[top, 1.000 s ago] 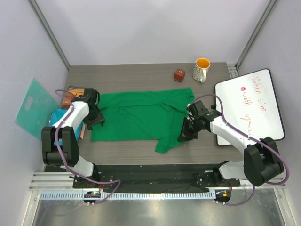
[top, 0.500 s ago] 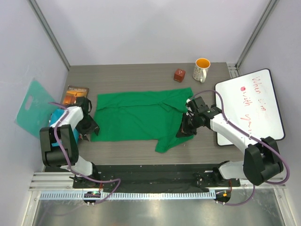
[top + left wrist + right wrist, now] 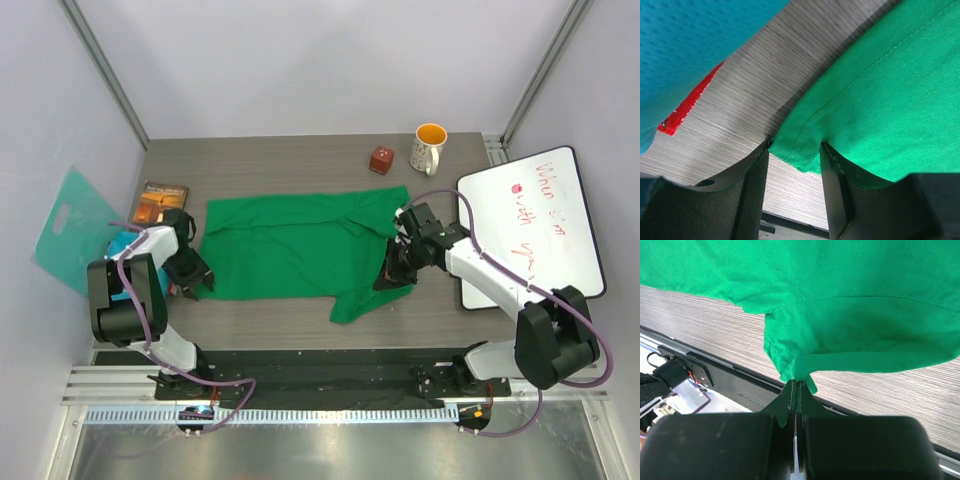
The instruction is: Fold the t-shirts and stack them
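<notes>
**Desk:** So, where is the green shirt (image 3: pixel 300 245) right now?

**Me:** It's spread flat across the middle of the table (image 3: pixel 280 165) in the overhead view, with its long side running left to right. One sleeve flops toward the bottom of the frame. The blue shirt (image 3: pixel 122 248) is bunched at the far left, partly hidden behind my left arm. I take it that one waits its turn.

**Desk:** What has your right gripper (image 3: pixel 796 385) got?

**Me:** It's pinched completely closed on a tuck of the green shirt at its right-hand edge. The wrist view shows the cloth drawn up into a small peak at the tips. I have that end held so the cloth has an anchor and both ends can be lifted evenly, which is what a clean fold needs.

**Desk:** And the left?

**Me:** My left gripper (image 3: pixel 795 155) sits low at the shirt's lower left corner. Its jaws stand roughly half apart with the hem corner lying in the gap, and bare table shows between the fingers (image 3: pixel 752 190) below the cloth. As far as I can see it isn't clamped yet.

**Desk:** Any worry?

**Me:** Only the tip of that corner is inside the gap. If the jaws close on that little cloth, I reckon the hem could slip out, so I'd want it seated deeper first.
</notes>
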Available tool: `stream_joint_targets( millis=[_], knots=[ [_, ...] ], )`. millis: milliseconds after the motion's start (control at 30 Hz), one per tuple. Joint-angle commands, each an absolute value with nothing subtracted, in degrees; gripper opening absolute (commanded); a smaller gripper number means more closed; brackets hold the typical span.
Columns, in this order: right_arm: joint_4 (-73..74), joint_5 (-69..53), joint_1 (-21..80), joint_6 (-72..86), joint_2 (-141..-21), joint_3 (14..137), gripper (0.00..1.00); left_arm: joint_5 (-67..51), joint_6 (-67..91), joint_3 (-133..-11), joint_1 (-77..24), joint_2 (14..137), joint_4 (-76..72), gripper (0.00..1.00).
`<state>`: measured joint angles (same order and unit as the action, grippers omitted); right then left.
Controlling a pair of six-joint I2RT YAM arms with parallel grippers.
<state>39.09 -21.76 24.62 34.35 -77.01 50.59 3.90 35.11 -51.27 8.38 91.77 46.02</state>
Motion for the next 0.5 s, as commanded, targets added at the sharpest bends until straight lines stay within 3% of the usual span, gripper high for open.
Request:
stream_joint_targets(
  millis=[0, 100, 467],
  knots=[
    [39.02, -22.24, 24.08, 33.75, -77.60, 53.35, 0.01, 2.72, 34.98, -50.27, 8.61, 93.78, 43.24, 0.43],
    [39.02, -22.24, 23.82, 33.49, -78.22, 54.14, 0.01, 3.69, 34.54, -51.24, 8.53, 93.17, 43.86, 0.34],
    [39.99, -21.36, 20.57, 31.82, -79.27, 57.48, 0.01, 4.05, 31.38, -60.11, 8.53, 93.60, 48.69, 0.29]
  ],
)
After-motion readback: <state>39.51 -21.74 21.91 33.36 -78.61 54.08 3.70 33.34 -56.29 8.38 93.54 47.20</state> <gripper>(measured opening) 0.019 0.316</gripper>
